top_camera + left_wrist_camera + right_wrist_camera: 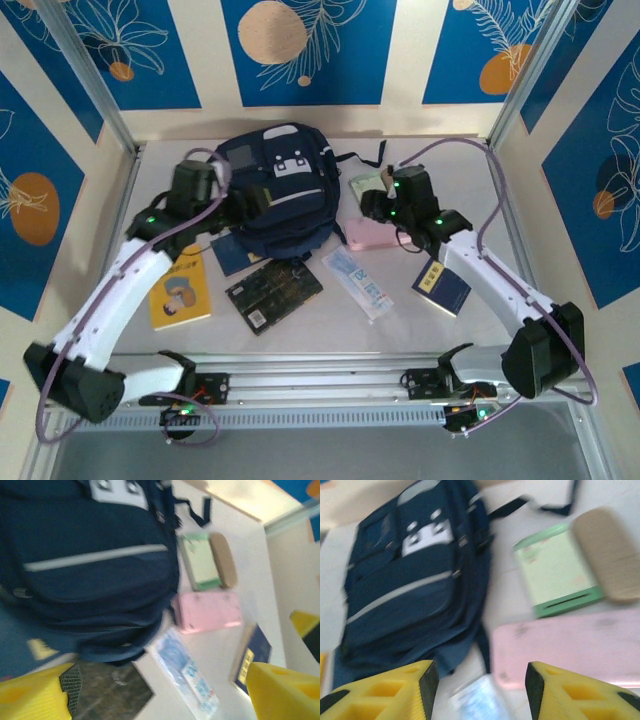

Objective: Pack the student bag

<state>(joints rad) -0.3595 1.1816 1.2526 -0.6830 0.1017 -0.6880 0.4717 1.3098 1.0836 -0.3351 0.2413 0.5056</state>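
The left tool (pixel 162 680) stands wide apart and grips nothing. The student bag (pixel 90 565) lies just ahead of it on the table (pixel 255 570). The right tool (pixel 480 682) gapes partway, empty, above a pink case (pixel 570 645), with the student bag ahead-left of it.

Student bag (pixel 288 205) — large navy-blue fabric backpack — lay flat, front face up, at the far centre of the table (pixel 320 335), top toward the far edge. White-grey buckled patch near the top; thin light stripe crossed the front pocket; dark strap trailed right.
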